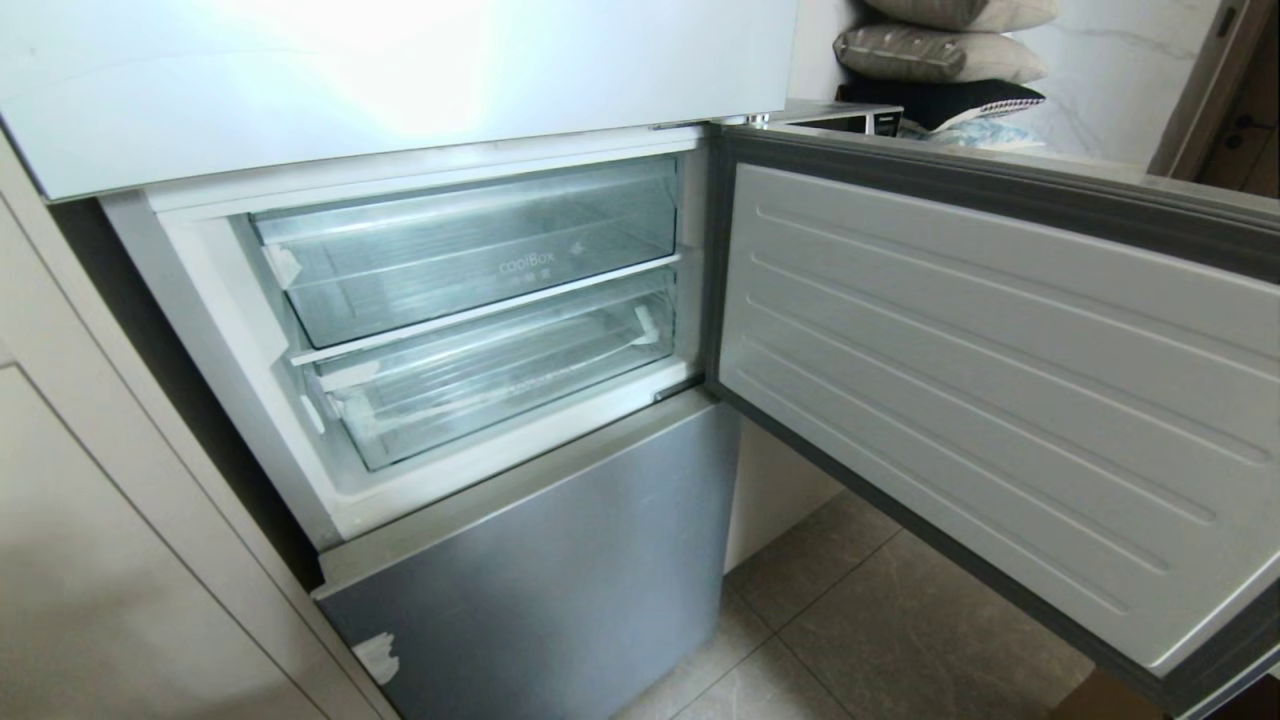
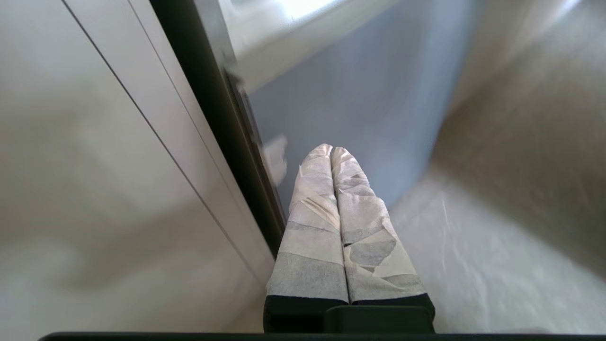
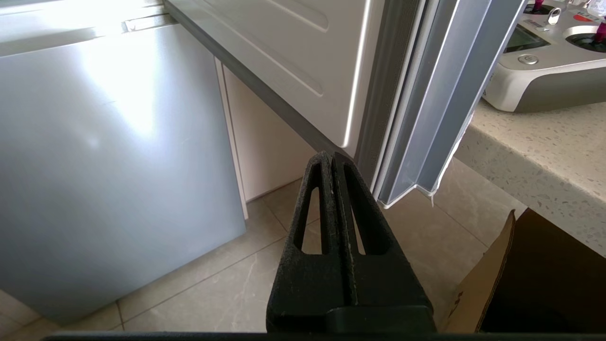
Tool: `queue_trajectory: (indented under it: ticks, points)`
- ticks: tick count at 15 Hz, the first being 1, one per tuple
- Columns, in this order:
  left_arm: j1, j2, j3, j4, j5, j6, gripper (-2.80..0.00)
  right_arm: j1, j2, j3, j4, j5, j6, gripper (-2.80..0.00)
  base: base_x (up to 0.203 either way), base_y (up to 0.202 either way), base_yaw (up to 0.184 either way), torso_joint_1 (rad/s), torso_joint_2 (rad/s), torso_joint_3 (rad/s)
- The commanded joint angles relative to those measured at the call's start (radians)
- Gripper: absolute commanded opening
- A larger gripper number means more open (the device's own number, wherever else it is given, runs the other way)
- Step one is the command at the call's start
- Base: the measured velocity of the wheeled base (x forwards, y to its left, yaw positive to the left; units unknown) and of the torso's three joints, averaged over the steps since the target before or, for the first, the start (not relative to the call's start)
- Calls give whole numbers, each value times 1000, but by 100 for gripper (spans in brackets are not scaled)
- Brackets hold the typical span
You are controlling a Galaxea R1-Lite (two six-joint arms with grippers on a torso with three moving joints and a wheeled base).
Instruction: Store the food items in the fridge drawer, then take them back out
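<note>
Well above both end effectors, fridge drawer

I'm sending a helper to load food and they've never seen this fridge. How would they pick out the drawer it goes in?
Find the fridge's open middle compartment, behind the door swung out to the right. Two clear plastic bins are stacked inside; the fridge drawer is the lower one. Unlike the upper bin, printed "coolBox", its front is plain.

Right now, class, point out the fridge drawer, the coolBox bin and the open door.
fridge drawer (image 1: 500, 375), head view, clear front wall.
coolBox bin (image 1: 470, 255), head view, clear front wall.
open door (image 1: 1000, 390), head view, ribbed inner panel.
</note>
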Motion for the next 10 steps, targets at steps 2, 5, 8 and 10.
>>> queue_trajectory:
  ticks: [2, 5, 8, 10]
  points:
    - [5, -78, 2, -2, 6, -45, -280, 0, -1, 0, 0, 0, 0, -280, 0, 0, 0, 0, 0, 0]
    - [5, -78, 2, -8, 36, -92, -280, 0, 0, 0, 0, 0, 0, -280, 0, 0, 0, 0, 0, 0]
    - [5, -78, 3, -13, 36, -95, -280, 0, -1, 0, 0, 0, 0, -280, 0, 0, 0, 0, 0, 0]
    - [5, -78, 4, -15, 36, -101, -280, 0, -1, 0, 0, 0, 0, -280, 0, 0, 0, 0, 0, 0]
